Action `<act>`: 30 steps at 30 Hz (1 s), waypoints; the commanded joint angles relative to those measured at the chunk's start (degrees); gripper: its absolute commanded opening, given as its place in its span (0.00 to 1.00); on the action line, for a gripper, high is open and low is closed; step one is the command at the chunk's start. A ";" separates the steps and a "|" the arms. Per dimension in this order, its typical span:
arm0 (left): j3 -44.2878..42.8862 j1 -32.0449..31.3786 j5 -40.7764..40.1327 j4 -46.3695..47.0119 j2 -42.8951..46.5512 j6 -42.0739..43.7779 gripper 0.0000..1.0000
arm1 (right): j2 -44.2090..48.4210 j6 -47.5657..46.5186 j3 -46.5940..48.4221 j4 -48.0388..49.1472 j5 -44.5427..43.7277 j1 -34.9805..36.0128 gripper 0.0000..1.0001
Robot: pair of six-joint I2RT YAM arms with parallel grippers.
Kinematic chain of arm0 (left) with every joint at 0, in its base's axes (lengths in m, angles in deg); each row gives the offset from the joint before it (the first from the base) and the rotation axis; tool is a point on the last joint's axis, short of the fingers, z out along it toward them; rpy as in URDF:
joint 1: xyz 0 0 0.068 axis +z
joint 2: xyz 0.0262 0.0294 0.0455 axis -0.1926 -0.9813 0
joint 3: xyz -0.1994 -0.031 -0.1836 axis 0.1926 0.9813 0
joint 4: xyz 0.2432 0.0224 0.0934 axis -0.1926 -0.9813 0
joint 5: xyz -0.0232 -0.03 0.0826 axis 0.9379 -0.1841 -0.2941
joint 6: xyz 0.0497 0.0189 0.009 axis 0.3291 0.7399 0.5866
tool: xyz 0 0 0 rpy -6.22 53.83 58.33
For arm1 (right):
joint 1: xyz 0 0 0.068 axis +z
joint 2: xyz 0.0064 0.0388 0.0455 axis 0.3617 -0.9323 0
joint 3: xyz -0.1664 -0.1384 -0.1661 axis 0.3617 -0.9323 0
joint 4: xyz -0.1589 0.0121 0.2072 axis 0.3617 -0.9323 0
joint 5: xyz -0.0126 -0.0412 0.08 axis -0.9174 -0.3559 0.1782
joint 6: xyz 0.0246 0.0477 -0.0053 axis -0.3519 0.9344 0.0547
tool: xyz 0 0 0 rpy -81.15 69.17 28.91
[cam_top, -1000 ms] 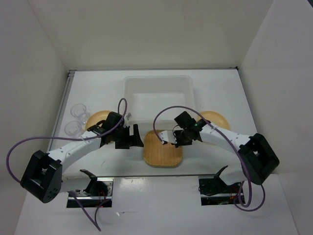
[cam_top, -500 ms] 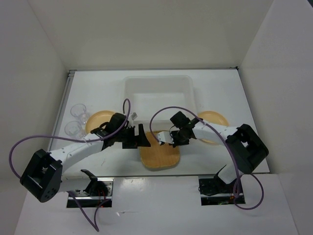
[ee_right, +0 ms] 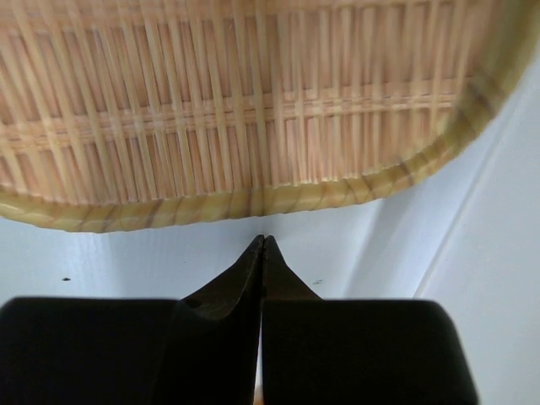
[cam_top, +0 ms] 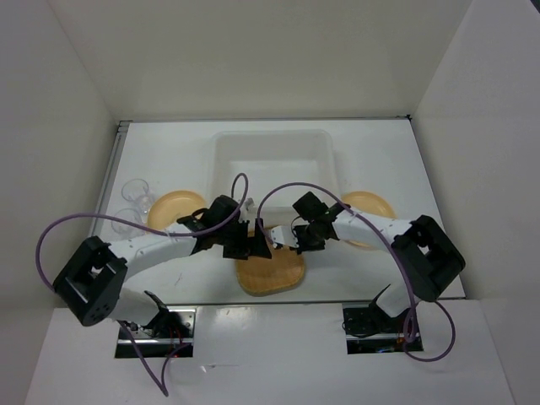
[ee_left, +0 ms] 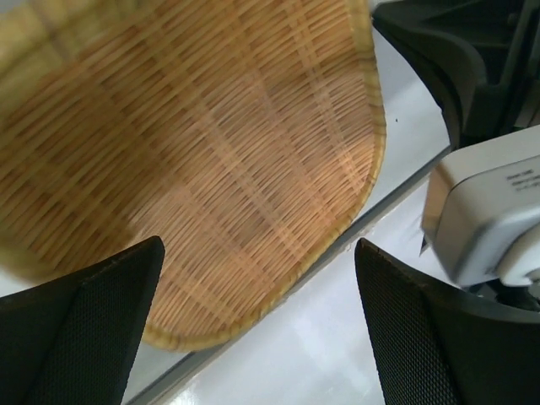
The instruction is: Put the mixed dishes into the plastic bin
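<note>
Left wrist view: the left gripper (ee_left: 257, 253) has its jaws spread wide. One finger (ee_left: 84, 337) sits low on the left and the other low on the right, and the woven tray (ee_left: 211, 152) fills the gap between them. Whether a fingertip touches the weave I cannot tell. The tray's rounded rim runs just beside a grey seam (ee_left: 371, 224) in the table (ee_left: 321, 354), with bare white surface beyond it. A white housing (ee_left: 481, 211) of the right arm crowds in at the right edge.

In the right wrist view the right gripper (ee_right: 263, 253) has its jaws pressed together to a single point, closed on themselves. It is aimed at the tray's rim and stops just short of it, with a thin band of white table between tip and wicker.

From the top view both grippers meet over the tray's far edge, their tips close together. The tray lies outside the plastic bin (cam_top: 221, 169), just in front of it, and its near rim is close to the table's front edge. The left plate (cam_top: 173, 207) lies beside the left arm. The right plate (cam_top: 371, 205) is partly under the right arm. The far cup (cam_top: 135, 190) and near cup (cam_top: 126, 221) stand by the table's left edge. Open table runs behind the bin and along the far right side.
</note>
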 commanded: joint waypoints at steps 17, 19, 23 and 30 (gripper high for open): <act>14.65 1.67 -11.26 -17.73 46.23 -18.92 1.00 | 1.24 3.53 4.97 -1.05 3.26 7.51 0.00; 16.15 1.67 -11.26 -19.14 51.58 -21.37 1.00 | 0.62 3.00 4.17 0.70 2.38 7.51 0.00; 18.71 1.67 -11.26 -21.34 58.37 -24.38 1.00 | -0.44 3.00 3.55 1.24 2.38 7.51 0.00; 19.50 1.67 -12.40 -22.57 55.24 -24.56 1.00 | -4.83 3.00 2.50 2.29 1.33 7.51 0.00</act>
